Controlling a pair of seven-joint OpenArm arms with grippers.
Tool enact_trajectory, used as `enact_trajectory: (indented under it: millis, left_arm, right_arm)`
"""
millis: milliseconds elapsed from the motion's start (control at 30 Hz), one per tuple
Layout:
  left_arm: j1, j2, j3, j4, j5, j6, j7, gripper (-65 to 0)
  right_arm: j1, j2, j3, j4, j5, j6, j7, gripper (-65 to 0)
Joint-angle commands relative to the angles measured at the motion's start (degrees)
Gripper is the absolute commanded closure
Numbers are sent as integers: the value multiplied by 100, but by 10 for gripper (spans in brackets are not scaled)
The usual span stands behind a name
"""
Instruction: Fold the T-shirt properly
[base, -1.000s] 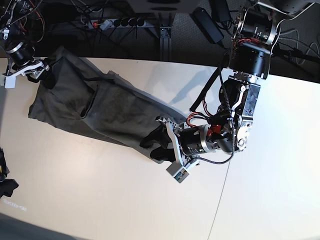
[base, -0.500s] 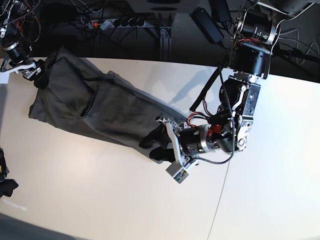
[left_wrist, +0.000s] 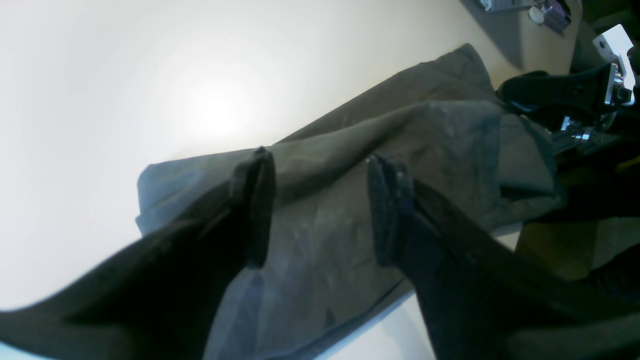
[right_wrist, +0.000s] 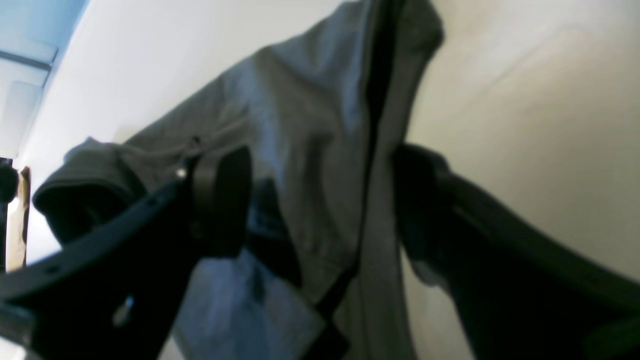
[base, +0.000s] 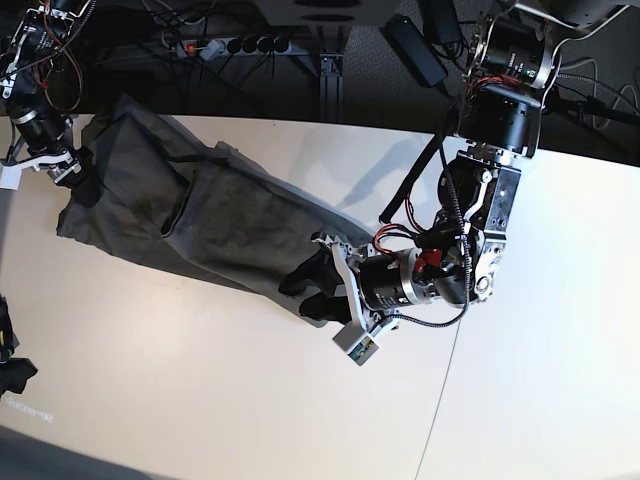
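- A dark olive-grey T-shirt (base: 200, 215) lies on a pale worktop (base: 200, 400), folded into a long band that runs diagonally from the upper left of the base view down toward the middle.
- The left end effector (base: 318, 290) sits at the lower end of the band. In the left wrist view its two dark fingers (left_wrist: 255, 210) stand apart, with wrinkled shirt fabric filling the gap between them.
- The right end effector (base: 75, 172) is at the upper left end of the shirt, by the worktop's far edge. In the right wrist view its fingers (right_wrist: 222, 200) are also spread apart, straddling a fold of fabric that lies on the worktop.
- The right fingers do not press the cloth; whether the left fingers actually press it cannot be told.
- Black cables and a power strip (base: 235, 45) lie beyond the worktop.
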Motion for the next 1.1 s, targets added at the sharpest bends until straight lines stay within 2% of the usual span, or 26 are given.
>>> enact_trajectory:
  millis: [0, 300, 333, 367, 400, 467, 500, 600, 700, 867, 967, 1067]
  left_arm:
    - [-111, 13, -11, 92, -101, -58, -81, -329]
    - [-63, 13, -11, 92, -101, -58, -81, -329]
    - [-63, 13, -11, 92, -101, -58, -81, -328]
    - [-63, 13, -11, 92, -101, -58, -81, -328]
    - [-63, 13, -11, 92, -101, -58, -81, -328]
    - [-63, 13, -11, 92, -101, -58, -81, -328]
    - [-63, 11, -11, 92, -98, -58, -72, -328]
    - [-63, 11, -17, 92, -98, -58, 55, -328]
    - [-63, -103, -22, 92, -122, -58, 114, -328]
    - [-42, -505, -22, 92, -144, -58, 131, -328]
    - [26, -671, -22, 92, -269, -58, 142, -328]
    - [205, -704, -22, 92, -275, -58, 175, -328]
  right_arm:
    - [-111, -33, -87, -24, -227, 214, -409, -443]
    - [-210, -157, -256, -24, -223, 214, -407, -438]
    - [-210, -157, -256, -24, -223, 214, -400, -412]
    - [-210, -157, -256, -24, -223, 214, -393, -356]
    - [-212, -157, -256, -24, -223, 214, -396, -273]
    - [-210, -157, -256, -24, -225, 214, -391, -68]
    - [-210, -155, -256, -24, -225, 214, -378, 0]
    - [-208, -59, -256, -24, -411, 212, -122, 0]
    - [-160, 245, -256, -24, -719, 214, 192, 0]
    - [153, 1119, -256, -26, -1091, 212, 210, 0]
    - [455, 1692, -256, -26, -1078, 212, 129, 0]
    - [776, 2240, -256, -22, -575, 214, -197, 0]
